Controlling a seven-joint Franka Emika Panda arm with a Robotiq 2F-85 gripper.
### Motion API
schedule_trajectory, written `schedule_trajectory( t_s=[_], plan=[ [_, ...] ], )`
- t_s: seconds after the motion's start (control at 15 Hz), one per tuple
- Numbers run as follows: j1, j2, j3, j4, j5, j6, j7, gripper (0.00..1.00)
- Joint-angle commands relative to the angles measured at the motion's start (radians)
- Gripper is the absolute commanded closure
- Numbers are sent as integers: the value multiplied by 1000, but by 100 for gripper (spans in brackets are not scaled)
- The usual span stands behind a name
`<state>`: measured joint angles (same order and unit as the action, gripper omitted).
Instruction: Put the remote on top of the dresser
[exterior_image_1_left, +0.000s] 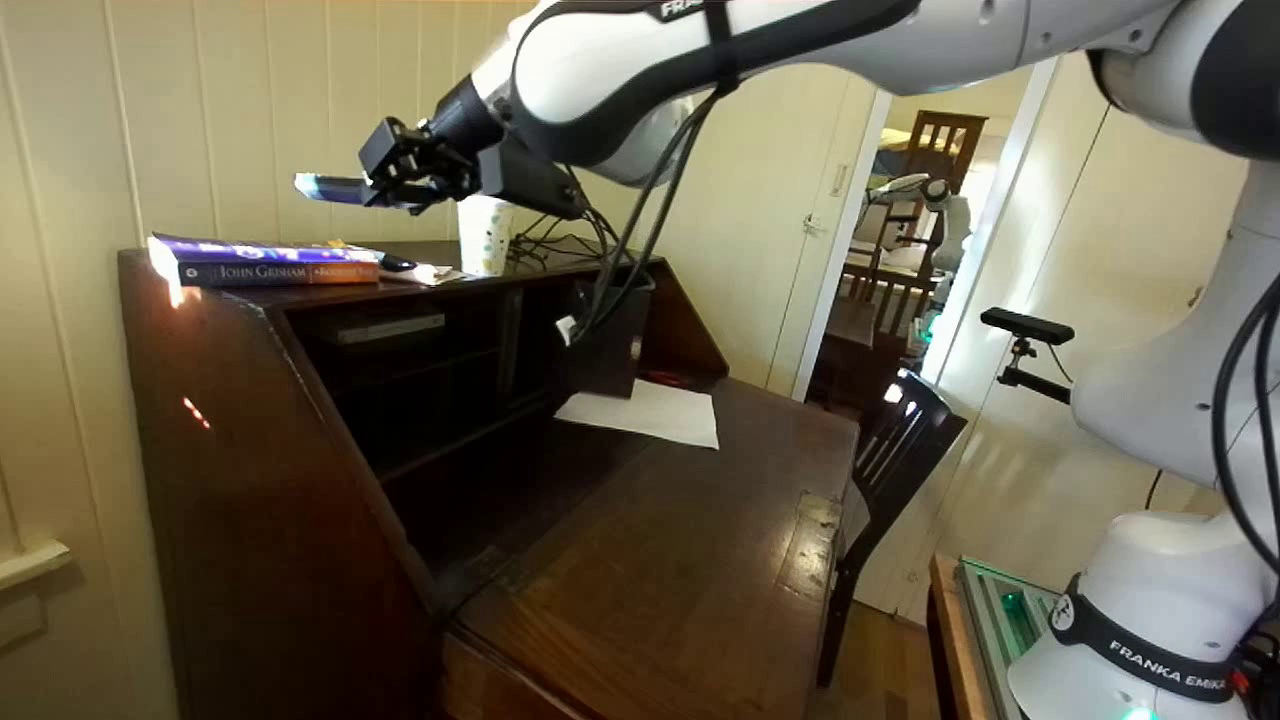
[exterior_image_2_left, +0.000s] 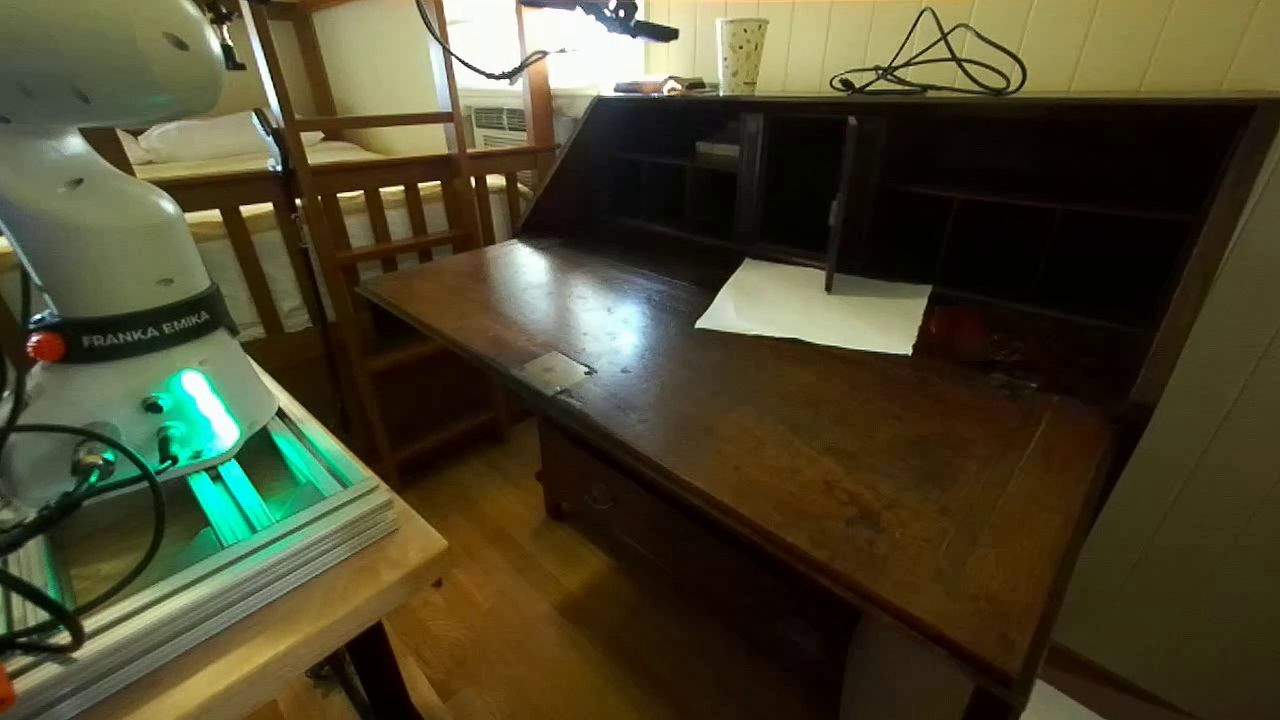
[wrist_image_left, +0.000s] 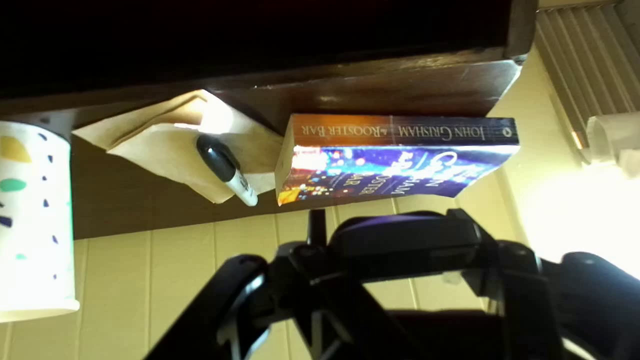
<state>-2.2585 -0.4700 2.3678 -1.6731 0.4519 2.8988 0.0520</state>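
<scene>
The dark wooden dresser (exterior_image_1_left: 640, 530) stands against the wall with its front panel folded down. It also shows in an exterior view (exterior_image_2_left: 800, 420), and its narrow top edge is in the wrist view (wrist_image_left: 380, 92). The black remote (exterior_image_1_left: 335, 188) is held roughly level in my gripper (exterior_image_1_left: 412, 172), above the far end of the dresser top. In the wrist view, which is upside down, the remote (wrist_image_left: 410, 245) lies between both fingers. Another exterior view shows the gripper (exterior_image_2_left: 615, 18) only partly, cut by the upper frame edge. The remote is apart from the dresser top.
On the dresser top are a paperback book (wrist_image_left: 400, 170), folded brown paper (wrist_image_left: 160, 145) with a marker (wrist_image_left: 227, 167) on it, a paper cup (exterior_image_2_left: 741, 55) and a looped black cable (exterior_image_2_left: 930, 75). A small inner door (exterior_image_2_left: 842, 200) stands open over a white sheet (exterior_image_2_left: 800, 310).
</scene>
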Motion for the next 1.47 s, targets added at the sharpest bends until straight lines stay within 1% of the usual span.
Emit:
schedule_trajectory(
  t_s=[0.0, 0.2, 0.33, 0.47, 0.6, 0.67, 0.73, 0.8, 0.87, 0.93, 1.0, 1.07, 1.13, 1.2, 1.27, 1.33, 1.4],
  plan=[
    [-165, -209, 95, 244, 53, 27, 23, 64],
    [-232, -321, 110, 388, 6, 11, 72, 64],
    [-198, -410, 34, 482, 75, -14, 65, 64],
    [-198, -478, -3, 570, 107, -46, 72, 64],
    [-188, -552, -66, 659, 174, -97, 75, 64],
    [-220, -576, -59, 704, 160, -113, 97, 64],
    [-229, -606, -82, 748, 178, -138, 106, 64],
    [-186, -623, -151, 734, 249, -152, 90, 64],
    [-186, -638, -177, 741, 272, -161, 96, 64],
    [-237, -664, -162, 802, 247, -181, 127, 64],
    [-201, -674, -218, 777, 304, -187, 108, 64],
    [-187, -679, -246, 767, 328, -195, 106, 64],
    [-186, -689, -265, 767, 349, -197, 102, 64],
    [-207, -705, -267, 799, 346, -207, 114, 64],
    [-211, -714, -276, 812, 351, -214, 115, 64],
    [-186, -713, -299, 782, 372, -207, 108, 64],
    [-185, -715, -301, 783, 378, -211, 110, 64]
  ],
)
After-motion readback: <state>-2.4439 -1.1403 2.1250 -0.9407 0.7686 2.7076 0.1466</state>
